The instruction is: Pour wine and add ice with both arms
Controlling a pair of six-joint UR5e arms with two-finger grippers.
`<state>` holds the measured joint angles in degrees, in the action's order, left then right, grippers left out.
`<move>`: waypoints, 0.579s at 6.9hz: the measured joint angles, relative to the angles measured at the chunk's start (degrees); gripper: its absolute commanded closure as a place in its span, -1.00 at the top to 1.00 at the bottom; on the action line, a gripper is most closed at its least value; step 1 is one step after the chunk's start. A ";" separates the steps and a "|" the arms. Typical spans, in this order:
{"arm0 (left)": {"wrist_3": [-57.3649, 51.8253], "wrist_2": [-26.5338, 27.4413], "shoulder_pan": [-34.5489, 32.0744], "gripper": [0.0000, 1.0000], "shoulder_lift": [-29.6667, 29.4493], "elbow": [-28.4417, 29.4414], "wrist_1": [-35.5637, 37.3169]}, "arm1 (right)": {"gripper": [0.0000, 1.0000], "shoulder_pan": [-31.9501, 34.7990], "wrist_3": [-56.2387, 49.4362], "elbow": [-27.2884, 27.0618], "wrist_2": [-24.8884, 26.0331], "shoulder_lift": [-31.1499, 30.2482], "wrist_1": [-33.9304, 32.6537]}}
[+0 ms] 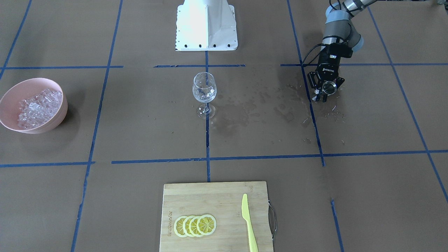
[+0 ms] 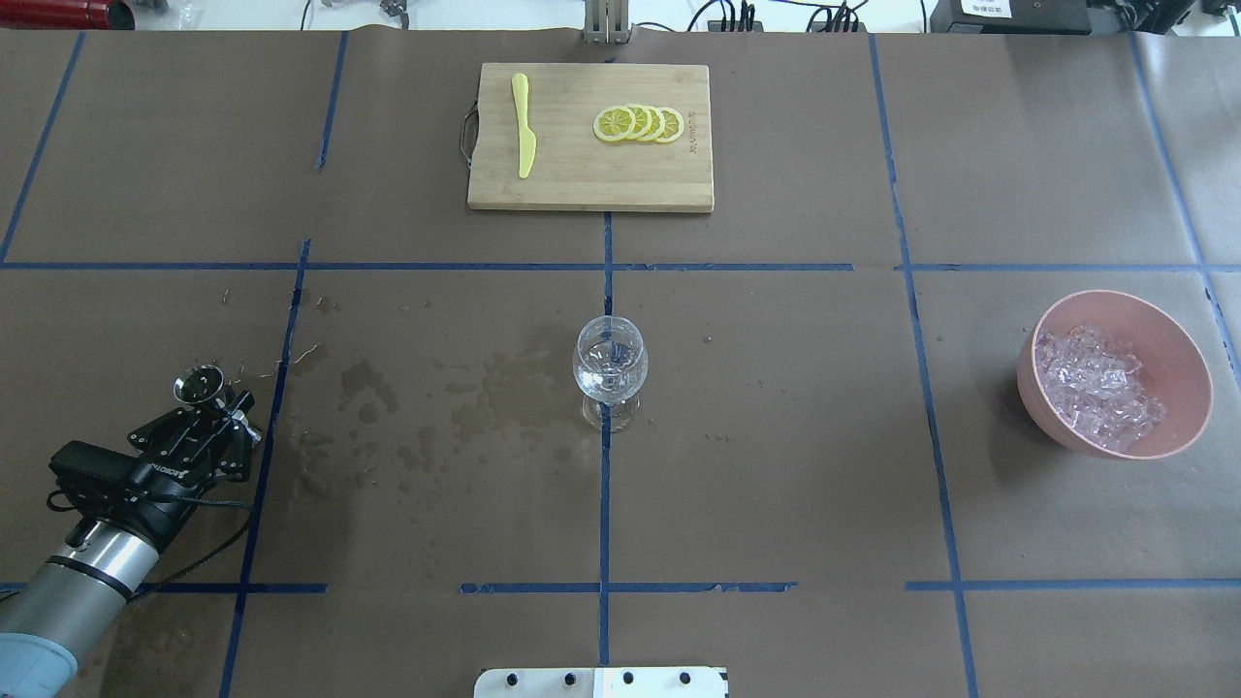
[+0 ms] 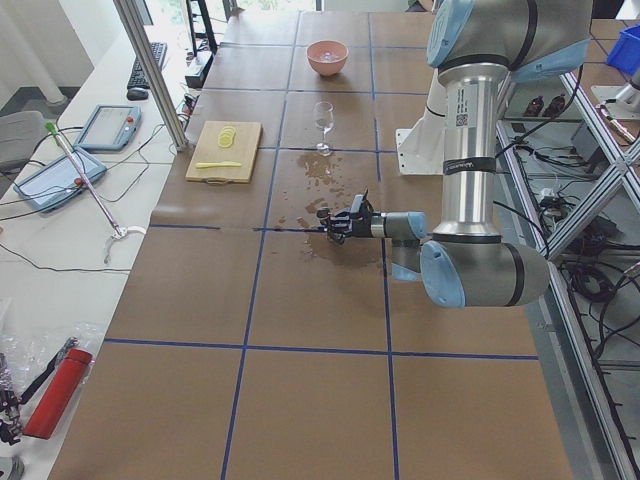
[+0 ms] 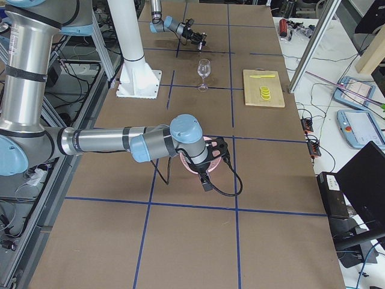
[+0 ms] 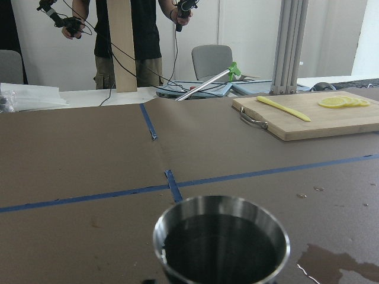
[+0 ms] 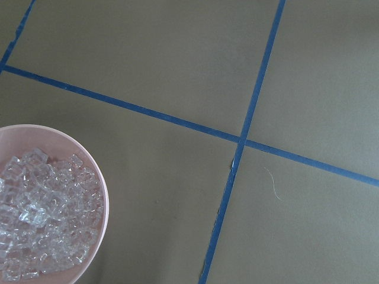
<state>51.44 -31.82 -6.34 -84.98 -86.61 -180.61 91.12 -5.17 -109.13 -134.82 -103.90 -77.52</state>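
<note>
My left gripper (image 1: 323, 91) is shut on a small steel cup (image 1: 329, 87) and holds it low over the table at my far left. It also shows in the overhead view (image 2: 215, 402). In the left wrist view the cup (image 5: 222, 242) holds dark liquid. A clear wine glass (image 2: 611, 364) stands upright at the table's middle. A pink bowl (image 2: 1185, 373) of ice (image 2: 1096, 388) sits at my right. My right gripper (image 4: 215, 150) hovers off to the side of that bowl. It is open. Its wrist view shows the ice (image 6: 41, 201).
A wooden cutting board (image 2: 582, 184) at the far side carries lemon slices (image 2: 640, 123) and a yellow knife (image 2: 524, 126). Wet stains (image 2: 485, 388) spread between the cup and the glass. The white robot base (image 1: 206, 24) stands at the near edge.
</note>
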 measured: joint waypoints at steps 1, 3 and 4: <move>-0.24 -0.04 -0.04 -0.92 0.09 -0.18 -1.55 | 1.00 -0.01 0.04 0.00 0.00 0.00 0.00; -2.36 -0.25 0.01 -0.72 0.25 -0.20 -5.64 | 1.00 0.00 0.07 -0.02 0.00 0.01 0.00; -6.47 -0.31 0.09 -1.00 -0.04 -0.68 -6.90 | 1.00 0.01 0.07 -0.02 0.00 0.01 0.00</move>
<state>44.97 -32.13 -6.25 -85.01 -87.29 -187.51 91.13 -5.10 -109.15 -134.82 -103.89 -77.52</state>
